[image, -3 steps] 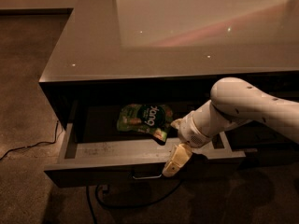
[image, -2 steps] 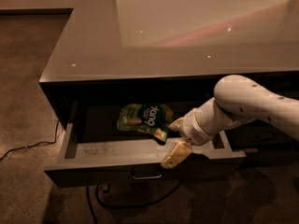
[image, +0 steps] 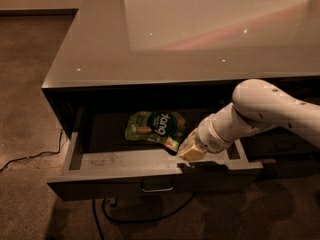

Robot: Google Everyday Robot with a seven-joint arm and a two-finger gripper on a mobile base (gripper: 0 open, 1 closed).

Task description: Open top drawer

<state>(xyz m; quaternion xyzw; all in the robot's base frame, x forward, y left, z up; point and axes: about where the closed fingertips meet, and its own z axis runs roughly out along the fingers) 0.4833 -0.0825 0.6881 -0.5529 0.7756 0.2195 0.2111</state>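
Note:
The top drawer (image: 125, 181) stands pulled out from under the grey counter, its dark front facing me with a small metal pull (image: 157, 186) at centre. Its pale grey inner floor holds a green snack bag (image: 155, 129). My gripper (image: 190, 151) hangs from the white arm at the right, just above the drawer's front rim and right of the pull, beside the bag.
The glossy counter top (image: 200, 34) overhangs the drawer. A dark cable (image: 30, 156) lies on the carpet at the left and another loops under the drawer (image: 145, 216). More dark drawer fronts (image: 285, 146) sit to the right behind the arm.
My gripper has moved from the drawer's front near the pull back to the front rim. The drawer has stayed pulled out.

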